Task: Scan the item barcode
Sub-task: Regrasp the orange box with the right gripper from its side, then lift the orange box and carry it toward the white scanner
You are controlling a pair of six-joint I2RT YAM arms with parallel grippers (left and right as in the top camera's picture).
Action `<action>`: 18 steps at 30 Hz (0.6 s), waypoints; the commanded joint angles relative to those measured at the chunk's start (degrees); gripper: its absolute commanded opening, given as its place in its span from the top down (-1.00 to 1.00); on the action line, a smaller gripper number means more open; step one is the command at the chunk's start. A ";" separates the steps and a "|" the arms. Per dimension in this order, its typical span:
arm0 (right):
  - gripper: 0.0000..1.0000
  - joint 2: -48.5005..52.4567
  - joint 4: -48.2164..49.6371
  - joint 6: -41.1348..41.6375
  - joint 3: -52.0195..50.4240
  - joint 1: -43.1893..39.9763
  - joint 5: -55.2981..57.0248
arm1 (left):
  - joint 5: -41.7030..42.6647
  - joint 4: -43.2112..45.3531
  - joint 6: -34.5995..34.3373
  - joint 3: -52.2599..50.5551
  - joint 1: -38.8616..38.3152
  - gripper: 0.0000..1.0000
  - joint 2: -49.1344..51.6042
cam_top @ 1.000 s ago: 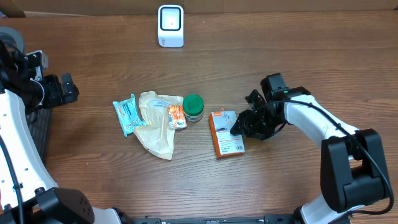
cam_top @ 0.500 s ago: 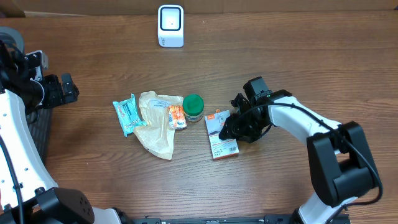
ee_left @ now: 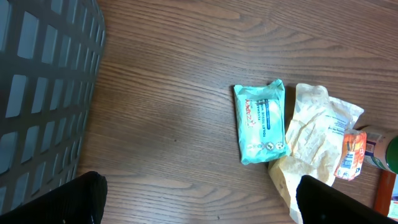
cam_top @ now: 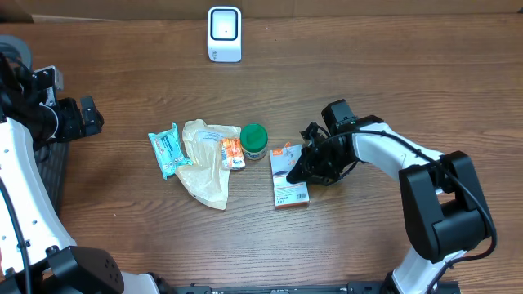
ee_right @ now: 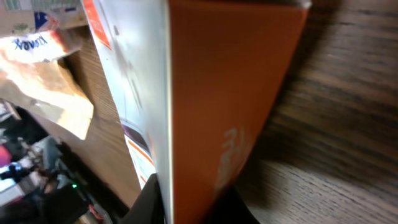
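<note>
The orange box (cam_top: 286,184) lies on the table (cam_top: 392,73) right of centre, just beside the green-lidded jar (cam_top: 254,140); its long axis runs roughly from the far side to the near side, leaning slightly, with the orange end towards the far side.

The right gripper (cam_top: 304,167) sits against the right long edge of the box, towards its far end; the jaws appear clamped on the box, although the fingers themselves are not clearly visible. In the right wrist view the narrow orange side of the box (ee_right: 230,93) fills the frame directly ahead of the camera, which agrees with a grip across the box's thickness.

The left gripper (cam_top: 86,117) hangs at the left edge of the table with its jaws fully released, grasping nothing; it is well apart from the box.

The scanner (cam_top: 224,34) stands at the far edge of the table, beyond the box and to its left; the path between them is bare table, passing to the right of the jar.

The right arm is therefore the arm for the transfer; the move calls for a lift, a carry away and leftward, and a rotation presenting the barcode face to the scanner window. The upward face carries the barcode, near its near end.
</note>
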 commanded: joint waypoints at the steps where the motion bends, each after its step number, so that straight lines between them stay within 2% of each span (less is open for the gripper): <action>1: 0.92 2.51 -0.42 -1.64 1.51 -1.81 2.29 | 0.66 0.09 1.53 -0.07 -0.42 -0.99 -0.31; 8: 0.92 -1.86 -4.70 -0.94 8.22 -5.75 2.05 | 0.63 0.09 1.53 -0.07 -0.42 -0.99 -0.28; 12: 0.92 -7.96 -8.37 2.54 14.34 -7.02 2.03 | 0.63 0.09 1.51 -0.07 -0.42 -0.99 -0.31; 18: 0.92 -19.21 -5.01 8.09 18.43 -6.73 2.08 | 0.63 0.07 1.51 -0.07 -0.42 -0.99 -0.31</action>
